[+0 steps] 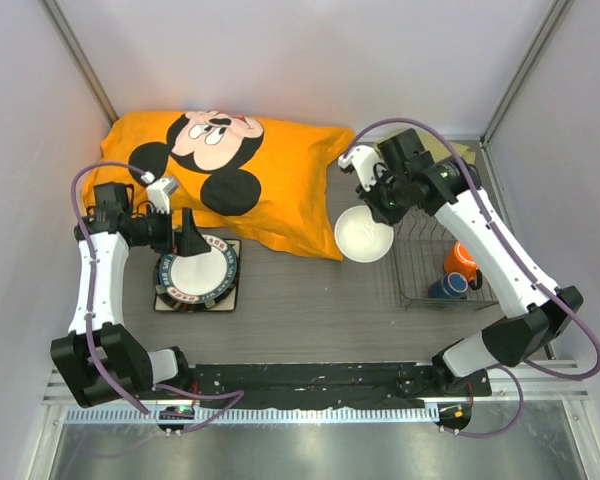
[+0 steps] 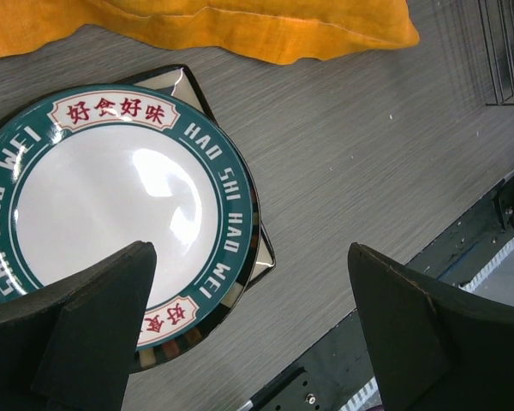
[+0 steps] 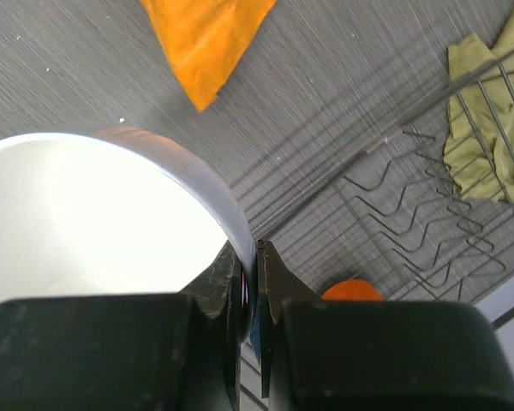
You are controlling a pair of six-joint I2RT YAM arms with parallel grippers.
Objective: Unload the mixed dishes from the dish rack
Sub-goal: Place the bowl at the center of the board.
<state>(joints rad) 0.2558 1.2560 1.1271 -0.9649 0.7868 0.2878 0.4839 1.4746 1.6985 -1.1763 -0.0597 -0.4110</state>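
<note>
Grey tabletop (image 1: 310, 300) lies open midway; our right claw (image 3: 250, 257) pinches the round white bowl (image 1: 364, 235) beside the dark wire rack (image 1: 425, 272), while our left claw (image 2: 250, 257) gapes empty over the green-rimmed white plate (image 2: 111, 205).

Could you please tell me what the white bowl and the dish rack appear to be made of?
The white bowl looks like glazed ceramic, possibly melamine: smooth, glossy, thin-rimmed. The dish rack looks like thin dark metal wire, perhaps coated: bent zigzag rods in an open grid.
</note>
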